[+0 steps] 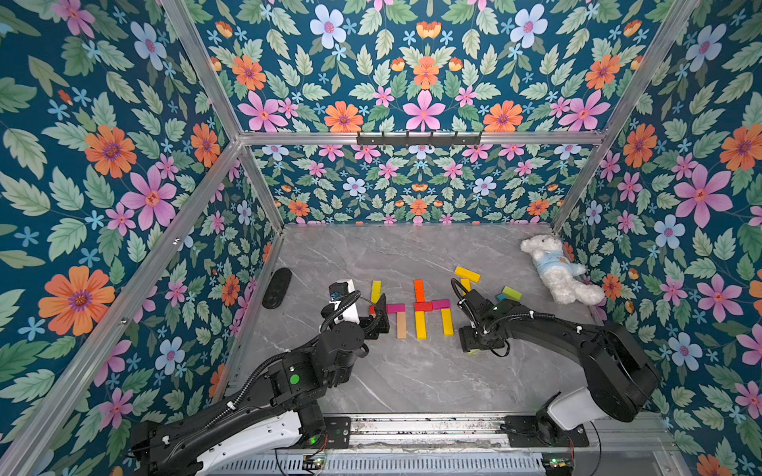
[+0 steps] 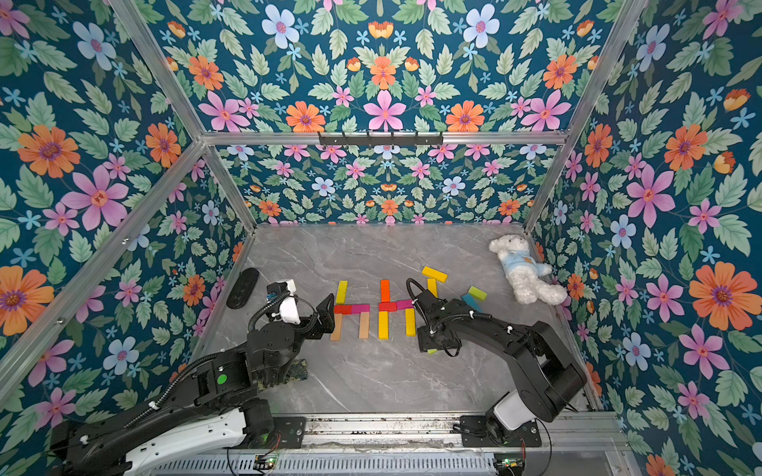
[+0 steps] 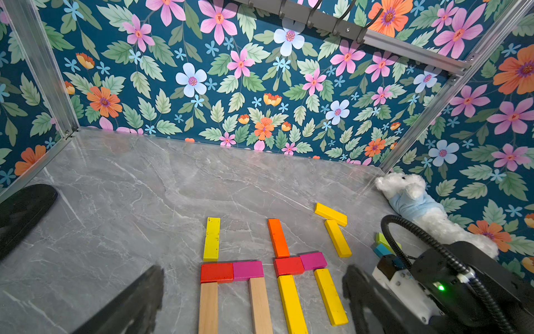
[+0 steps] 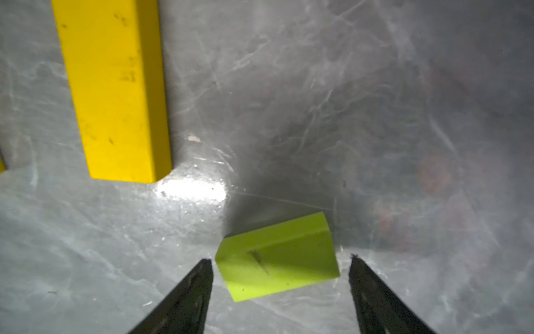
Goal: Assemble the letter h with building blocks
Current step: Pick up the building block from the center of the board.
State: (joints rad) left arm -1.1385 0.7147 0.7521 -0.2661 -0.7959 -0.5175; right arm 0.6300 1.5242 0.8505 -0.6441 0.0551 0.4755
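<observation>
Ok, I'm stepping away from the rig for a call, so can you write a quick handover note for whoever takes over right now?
Left hand: open, empty, beside the wood-legged h.
Right hand: open, straddling a lime block, not gripping it.
Done: the wood-legged h and the yellow-legged h both look complete.
Loose: two yellow blocks, a green block and a blue block near the plush bear.
Left: probably decide where the lime block goes.
</observation>
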